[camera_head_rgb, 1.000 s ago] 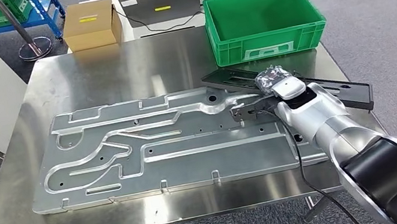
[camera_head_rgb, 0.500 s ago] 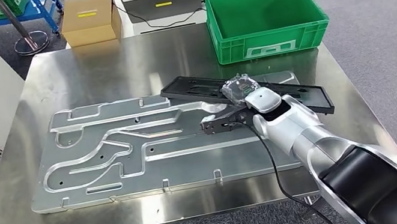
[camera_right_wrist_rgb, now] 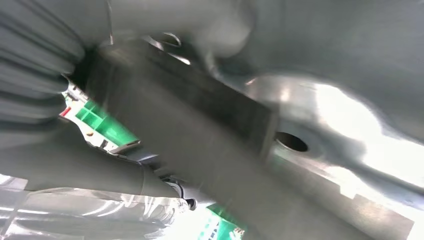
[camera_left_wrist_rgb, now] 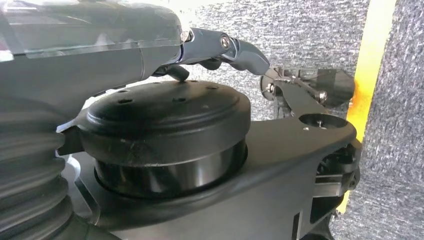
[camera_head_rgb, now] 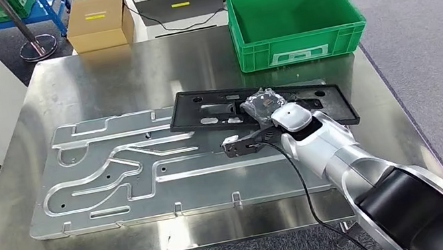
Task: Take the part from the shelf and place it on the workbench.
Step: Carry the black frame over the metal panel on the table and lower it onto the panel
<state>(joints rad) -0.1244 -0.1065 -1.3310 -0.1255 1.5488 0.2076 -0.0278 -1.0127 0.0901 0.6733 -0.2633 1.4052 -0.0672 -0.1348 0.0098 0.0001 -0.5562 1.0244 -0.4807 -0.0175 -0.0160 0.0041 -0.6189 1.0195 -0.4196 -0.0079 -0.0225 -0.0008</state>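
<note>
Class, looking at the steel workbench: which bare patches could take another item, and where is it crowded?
Bare steel lies on the workbench between the cardboard box, the green crate and the aluminium plate, and in a strip along the near edge. It is crowded at the right, where the right robot hand lets go of the black part.

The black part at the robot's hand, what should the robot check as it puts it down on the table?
1. Hold on the black part: released, the right hand lets go of it near its middle.
2. Part over the workbench: ok, it is coming down onto the big aluminium plate.
3. Landing spot free: cannot tell; bare steel shows beyond the plate, but whether the part fits there is unclear.
4. Green crate out of the way: ok, it stands apart, behind the part.
5. Part level: cannot tell from this angle.
6. Left hand clear: ok, it hangs near the floor.
</note>
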